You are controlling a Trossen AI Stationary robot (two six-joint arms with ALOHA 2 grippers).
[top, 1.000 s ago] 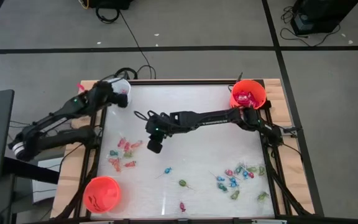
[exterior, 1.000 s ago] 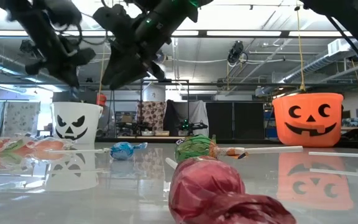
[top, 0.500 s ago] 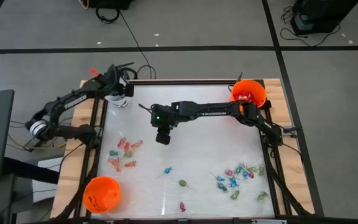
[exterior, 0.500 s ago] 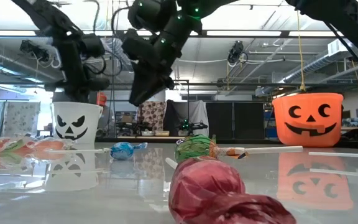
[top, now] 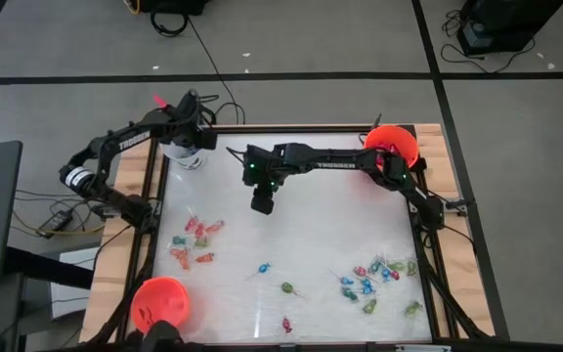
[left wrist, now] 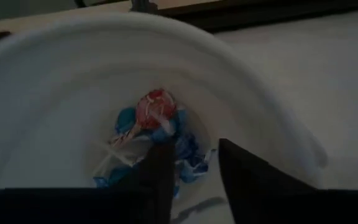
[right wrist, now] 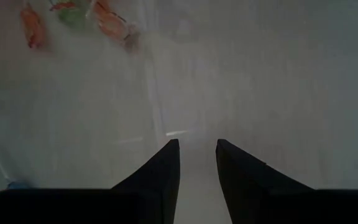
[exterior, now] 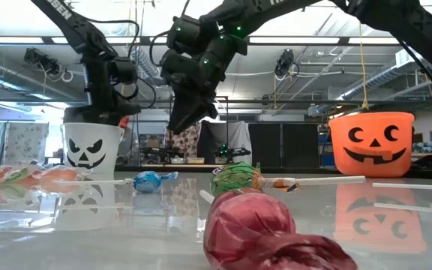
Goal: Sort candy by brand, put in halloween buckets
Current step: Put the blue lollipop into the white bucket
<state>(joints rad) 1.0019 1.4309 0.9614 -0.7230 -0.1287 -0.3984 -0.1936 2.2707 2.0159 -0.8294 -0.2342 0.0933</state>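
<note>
A: Since the left gripper (top: pixel 186 147) hangs right over the white bucket (top: pixel 185 154) at the desk's far-left corner, what is it up to?

B: In its wrist view the fingers stand a little apart with nothing between them, and below them a red lollipop (left wrist: pixel 155 108) lies on the blue-wrapped lollipops (left wrist: pixel 182 151) at the bucket's bottom. I judge the drop into this pail as just made.

A: And the orange bucket (top: pixel 160 303) at the near-left corner?

B: A dark object is right by it. A cluster of orange-red wrapped candies (top: pixel 193 242) lies on the desk (top: pixel 311 254) between the two left buckets.

A: What about the right gripper (top: pixel 262 204)?

B: It hovers over bare desk towards the far middle, fingers narrowly parted and empty, pointing down. Its wrist view shows only the desk surface and a few orange-red, green and blue pieces at the edge of the picture.

A: Further right?

B: A blue lollipop (top: pixel 264 267), a green one (top: pixel 287 288) and a red one (top: pixel 286 324) lie singly near the middle; a mixed blue, green and red pile (top: pixel 374 281) lies near-right. The second orange bucket (top: pixel 391 149) stands at the far-right corner, red packets inside.

A: The next move?

B: Probably the left arm lifts clear of the pail and goes for another lollipop, while the right gripper must descend onto one piece, taking care to pinch the wrapper without dragging its neighbours.
</note>
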